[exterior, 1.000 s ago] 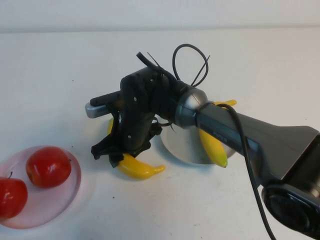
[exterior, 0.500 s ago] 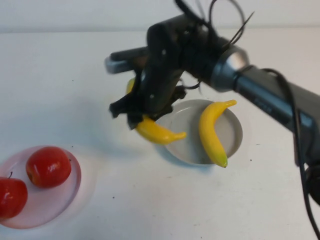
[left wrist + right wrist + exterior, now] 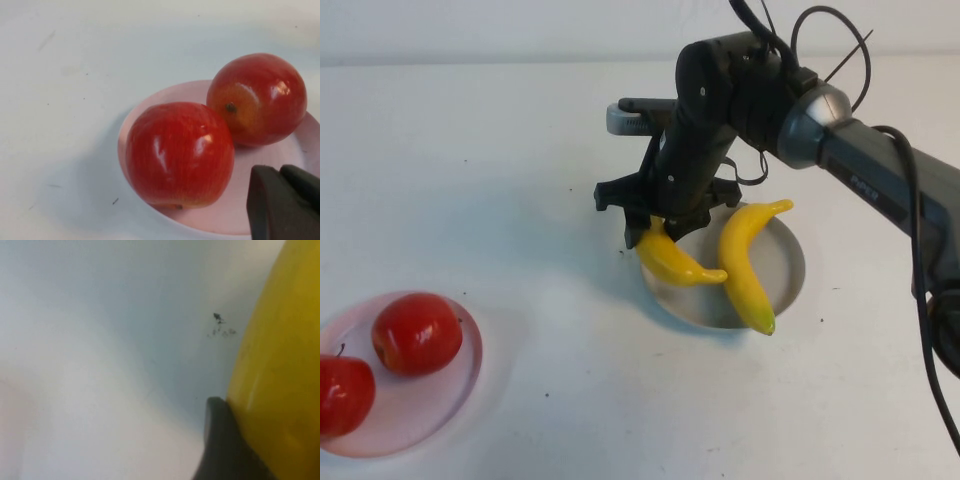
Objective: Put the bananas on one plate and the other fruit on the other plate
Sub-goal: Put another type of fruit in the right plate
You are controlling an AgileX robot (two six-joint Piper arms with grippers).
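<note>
My right gripper (image 3: 658,222) is shut on a yellow banana (image 3: 678,262) and holds it over the near-left rim of the grey-blue plate (image 3: 788,268). The banana's free end points toward the second banana (image 3: 744,268), which lies across that plate. In the right wrist view the held banana (image 3: 280,365) fills one side against a dark finger (image 3: 220,440). Two red apples (image 3: 416,333) (image 3: 342,393) sit on the pale pink plate (image 3: 440,400) at the near left. My left gripper (image 3: 280,172) hovers beside that pink plate (image 3: 200,92) of apples (image 3: 180,152) (image 3: 257,97), shut and empty.
The white table (image 3: 470,180) stretches between the two plates. The right arm (image 3: 880,190) reaches in from the right, with its black cables looping above the wrist. The table's far edge runs along the top of the high view.
My right gripper has lifted the banana off the table and carried it right and away, from left of the grey-blue plate to over its rim. The apples have not moved.
</note>
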